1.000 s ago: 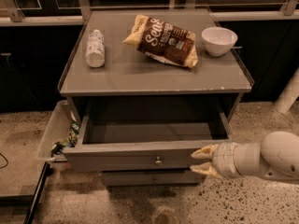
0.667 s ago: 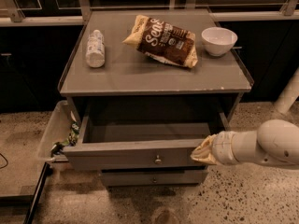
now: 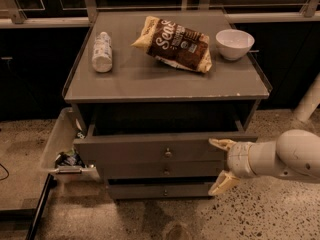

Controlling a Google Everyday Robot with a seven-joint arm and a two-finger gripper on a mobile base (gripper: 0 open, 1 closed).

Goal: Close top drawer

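The top drawer is the uppermost grey front of the cabinet, with a small round knob. It stands a little way out from the cabinet, with a dark gap showing above its front. My gripper is at the drawer front's right end, with its cream fingers spread open. The upper fingertip lies against the top drawer's front. The lower fingertip is down by the lowest drawer. The gripper holds nothing.
On the cabinet top lie a white bottle, a brown snack bag and a white bowl. A bin hangs at the cabinet's left side. A white post stands at the right. The floor is speckled.
The top drawer has slid further into the cabinet. My gripper's fingers, close together before, have spread wide apart at the drawer front's right end.
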